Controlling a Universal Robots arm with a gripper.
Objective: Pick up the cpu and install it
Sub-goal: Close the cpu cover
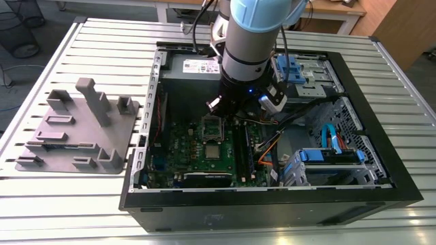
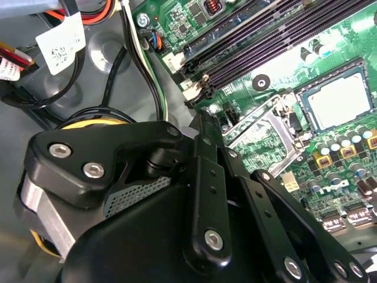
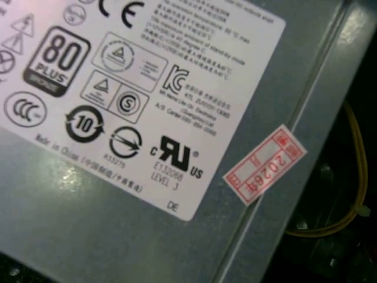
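Cpu (image 1: pixel 213 151) lies flat on the green motherboard (image 1: pixel 194 153), a small silver-grey square among much bigger things. A slatted metal table (image 1: pixel 81 214) carries the whole scene. On it lies a black computer case (image 1: pixel 272 206) with its open side turned upward. The arm (image 1: pixel 248 46), grey with a pale blue joint, reaches down into the case from above.

At the exterior view's left of the case, well apart from the arm, a grey plastic tray (image 1: pixel 75 138) with upright blocks rests on the table. Inside the case, a grey power-supply box (image 1: pixel 187 69) sits along the wall farthest from the exterior camera. The first wrist view looks closely at its white label (image 3: pixel 135 88) and a red-and-white sticker (image 3: pixel 265 165), with a yellow cable (image 3: pixel 353 177) beside the box. Blue drive brackets (image 1: pixel 330 155) stand at the exterior view's right of the motherboard.

The gripper (image 1: pixel 225 108) hangs over the board, between the power supply and the socket. Whether it is wide or narrow cannot be told. In the second wrist view long dark memory slots (image 2: pixel 265 41) run past its black linkage.

A hollow metal socket frame (image 1: pixel 212 127) lies nearest the gripper. The cpu sits just beside that frame on the side away from the gripper, inside a dark border, apart from the gripper in both the exterior and second wrist views (image 2: pixel 339 100).
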